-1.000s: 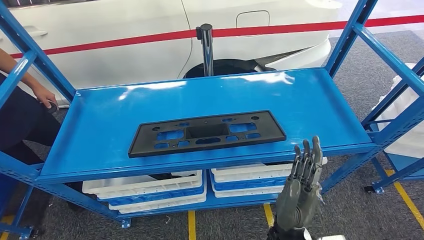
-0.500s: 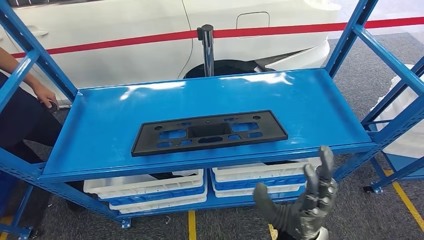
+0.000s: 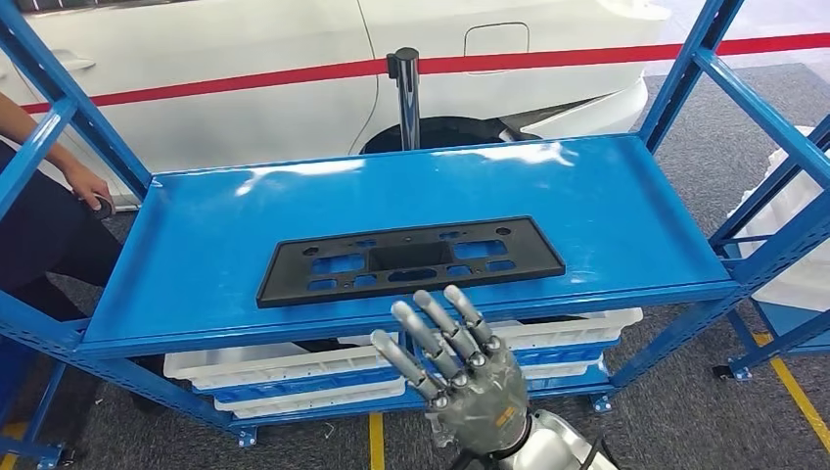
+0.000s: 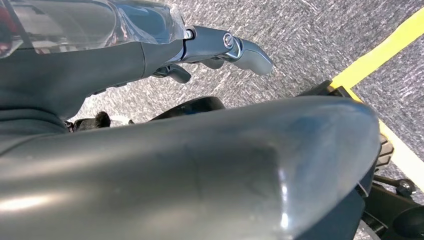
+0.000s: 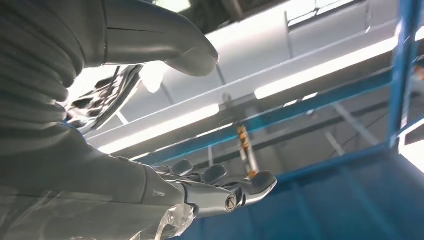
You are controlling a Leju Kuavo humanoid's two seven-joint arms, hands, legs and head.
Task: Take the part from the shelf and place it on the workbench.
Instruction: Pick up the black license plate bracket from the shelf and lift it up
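Observation:
A flat black plastic part (image 3: 411, 259) with several cut-outs lies lengthwise on the middle of the blue shelf (image 3: 607, 206), close to its front edge. My right hand (image 3: 460, 367) hovers in front of and below that edge, under the part's middle. Its fingers are spread, point up and to the left, and hold nothing. In the right wrist view the same hand (image 5: 215, 192) is empty, with blue shelf beams beyond it. My left hand (image 4: 220, 45) hangs over grey carpet with a finger stretched out and nothing in it.
A person (image 3: 39, 215) stands at the shelf's left end, one hand by the corner. Blue uprights (image 3: 685, 69) frame both sides. White crates (image 3: 284, 367) fill the lower level. A black barrier post (image 3: 404, 88) and a white car (image 3: 245, 78) are behind.
My right hand has swung left, from below the part's right end to below its middle. It has turned so its fingers slant up-left. The part has not moved.

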